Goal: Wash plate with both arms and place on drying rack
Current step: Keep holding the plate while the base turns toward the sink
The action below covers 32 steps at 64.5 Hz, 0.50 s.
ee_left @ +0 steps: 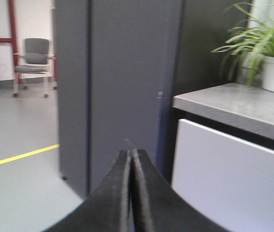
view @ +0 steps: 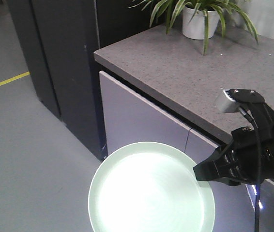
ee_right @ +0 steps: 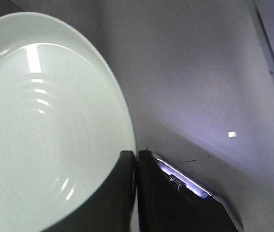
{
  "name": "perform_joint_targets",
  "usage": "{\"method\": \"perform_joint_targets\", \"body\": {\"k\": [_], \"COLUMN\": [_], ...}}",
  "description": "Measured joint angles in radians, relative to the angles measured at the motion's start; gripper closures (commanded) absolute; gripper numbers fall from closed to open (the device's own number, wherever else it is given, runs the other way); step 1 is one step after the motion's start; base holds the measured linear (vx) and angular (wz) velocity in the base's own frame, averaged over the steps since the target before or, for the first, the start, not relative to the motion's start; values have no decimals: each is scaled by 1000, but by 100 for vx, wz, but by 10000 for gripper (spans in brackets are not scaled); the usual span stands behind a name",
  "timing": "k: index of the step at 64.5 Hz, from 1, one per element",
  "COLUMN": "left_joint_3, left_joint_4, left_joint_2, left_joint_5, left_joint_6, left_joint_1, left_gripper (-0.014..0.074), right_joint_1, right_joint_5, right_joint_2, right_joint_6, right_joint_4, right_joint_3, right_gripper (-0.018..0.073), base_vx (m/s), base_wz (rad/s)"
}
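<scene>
The pale mint-green plate (view: 151,188) hangs in the air in front of the cabinet, its inside facing the front camera. My right gripper (view: 200,171), on the black right arm (view: 253,145), is shut on the plate's right rim. In the right wrist view the plate (ee_right: 40,121) fills the left side and its rim is pinched in my right gripper (ee_right: 136,157). In the left wrist view my left gripper (ee_left: 133,154) is shut with nothing in it and points at a dark cabinet. The drying rack is out of view.
A grey stone counter (view: 185,67) with a white cabinet door (view: 137,116) under it stands just behind the plate. A potted plant (view: 200,19) sits on the counter. A tall dark cabinet (view: 54,53) stands to the left. A yellow floor line (view: 6,82) and an office chair (ee_left: 35,58) are farther off.
</scene>
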Motion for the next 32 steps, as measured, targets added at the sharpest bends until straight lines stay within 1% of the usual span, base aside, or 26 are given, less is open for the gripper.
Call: {"method": "perform_joint_targets", "body": {"k": [32], "left_joint_3": [0], "left_joint_4": [0], "left_joint_2": [0], "left_joint_5": [0], "left_joint_6": [0], "left_joint_1": [0], "left_gripper": [603], "right_joint_1": [0], "right_joint_5": [0], "right_joint_2": [0], "right_joint_6": [0], "right_joint_4": [0], "right_joint_3": [0], "right_gripper": [564], "base_vx": [11], "base_wz": [-41]}}
